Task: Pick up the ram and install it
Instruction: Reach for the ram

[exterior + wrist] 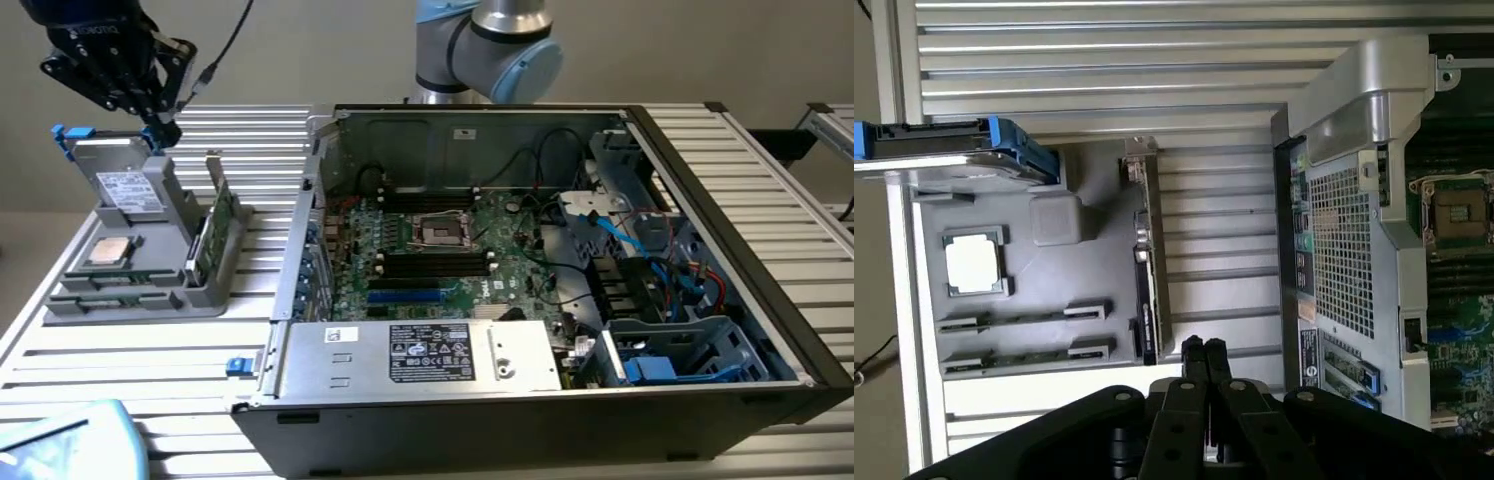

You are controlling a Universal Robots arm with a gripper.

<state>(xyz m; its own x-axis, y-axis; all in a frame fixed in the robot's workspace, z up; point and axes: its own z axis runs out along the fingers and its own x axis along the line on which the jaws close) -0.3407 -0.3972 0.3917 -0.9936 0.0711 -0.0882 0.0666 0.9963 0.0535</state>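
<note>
Two ram sticks stand on edge in slots of the grey parts tray, one beside the other. In the exterior view they sit at the tray's near end. My gripper hangs above the tray's far end, off to the right of the hard drive, well apart from the ram. In the wrist view its fingers are pressed together with nothing between them. The open computer case lies on the exterior view's right of the tray, its motherboard exposed with dark memory slots.
On the tray also rest a square silver processor, a hard drive in a blue-edged caddy and a wider green card standing on edge. The case's side wall rises between tray and motherboard. Cables crowd the case's right side.
</note>
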